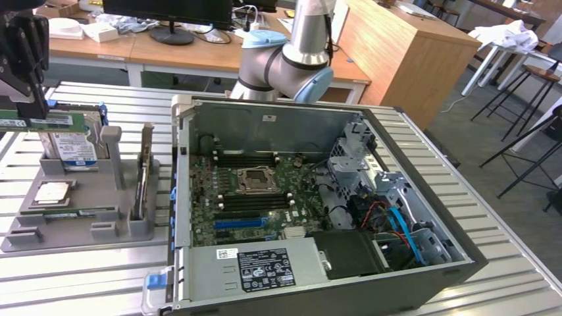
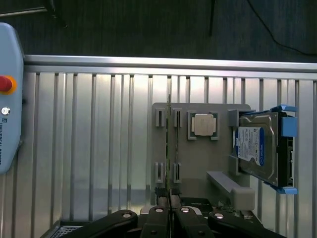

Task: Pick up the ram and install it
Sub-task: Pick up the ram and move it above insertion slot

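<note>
While the ram [image 1: 49, 123] is being held by the gripper [image 1: 31, 110], its fingers being kept almost fully closed on the thin green stick, it is being hung above the grey parts tray [image 1: 83, 194], well apart from the open computer case [image 1: 263, 125]. Such a narrow hold is being trusted that the stick could be tilted, dropped, or knocked against the case wall.
</note>
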You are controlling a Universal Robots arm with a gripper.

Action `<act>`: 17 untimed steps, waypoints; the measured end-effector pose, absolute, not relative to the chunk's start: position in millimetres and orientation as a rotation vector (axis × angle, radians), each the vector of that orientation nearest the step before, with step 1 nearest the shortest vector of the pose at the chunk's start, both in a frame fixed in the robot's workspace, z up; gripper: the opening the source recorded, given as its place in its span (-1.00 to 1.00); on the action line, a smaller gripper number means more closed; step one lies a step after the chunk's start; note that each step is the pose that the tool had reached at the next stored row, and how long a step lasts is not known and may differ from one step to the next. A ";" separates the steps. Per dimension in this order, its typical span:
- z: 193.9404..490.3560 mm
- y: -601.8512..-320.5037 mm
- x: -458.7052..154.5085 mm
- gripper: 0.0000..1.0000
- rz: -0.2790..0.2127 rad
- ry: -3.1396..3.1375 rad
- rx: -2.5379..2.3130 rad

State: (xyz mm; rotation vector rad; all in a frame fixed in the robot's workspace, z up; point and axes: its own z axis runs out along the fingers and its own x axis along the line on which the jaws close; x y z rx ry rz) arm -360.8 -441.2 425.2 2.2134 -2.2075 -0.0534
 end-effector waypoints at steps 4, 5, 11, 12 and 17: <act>425.4 -441.3 -359.9 -0.77 -0.053 -2.207 2.213; 425.3 -441.3 -358.9 -0.77 -0.053 -2.207 2.213; 425.2 -441.3 -349.2 -0.77 -0.053 -2.208 2.213; 425.2 -441.3 -347.4 -0.77 -0.053 -2.207 2.213; 425.2 -441.3 -337.4 -0.77 -0.053 -2.207 2.213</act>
